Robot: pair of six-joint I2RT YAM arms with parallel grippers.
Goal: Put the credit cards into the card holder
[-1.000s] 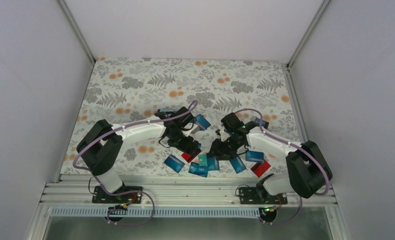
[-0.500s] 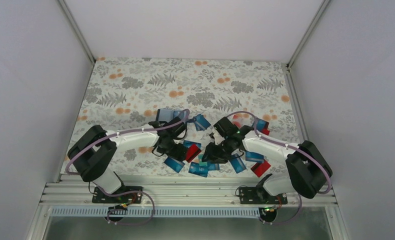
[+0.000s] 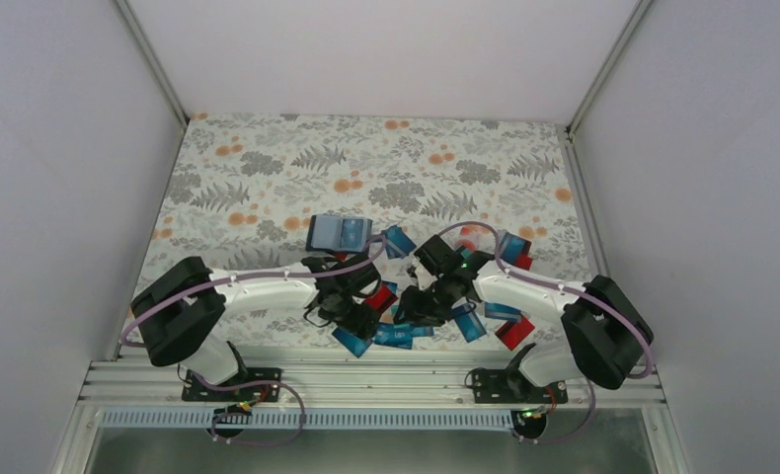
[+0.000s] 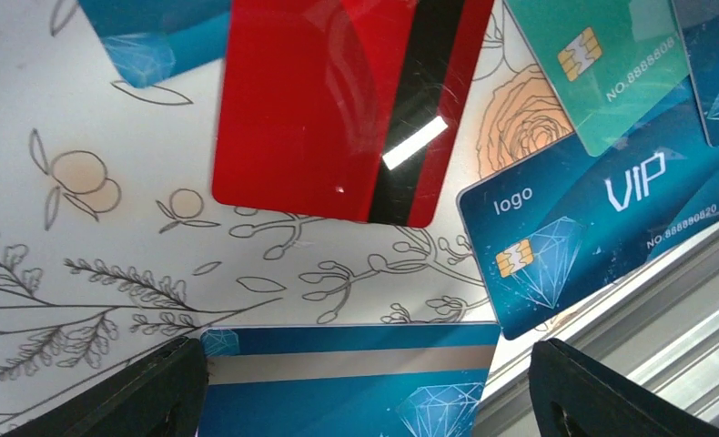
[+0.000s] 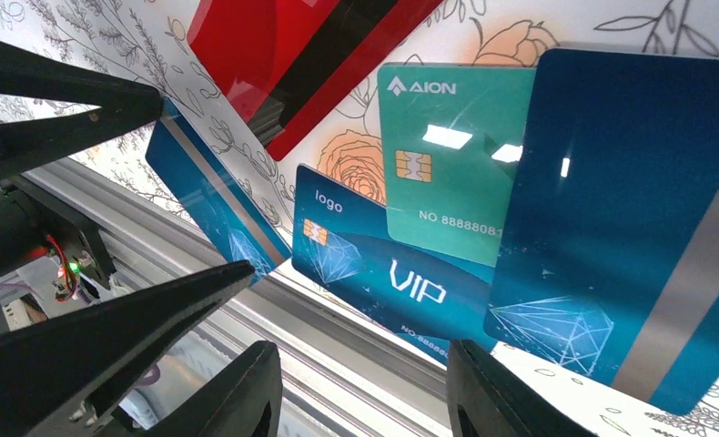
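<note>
- Credit cards [image 3: 406, 331] crowd the floral table's [image 3: 268, 168] near edge, lower centre, by the rail [image 3: 386, 367].
- Card holder [image 3: 339, 234] lies mid-frame, apart.
- Left gripper [image 4: 367, 364] jaws spread astride a blue card [image 4: 338, 405]; right gripper [image 5: 365, 387] jaws half-spread, empty.

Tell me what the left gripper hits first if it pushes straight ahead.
Probably the blue striped card lying flat between the open fingers of the left gripper; depth is unclear.
</note>
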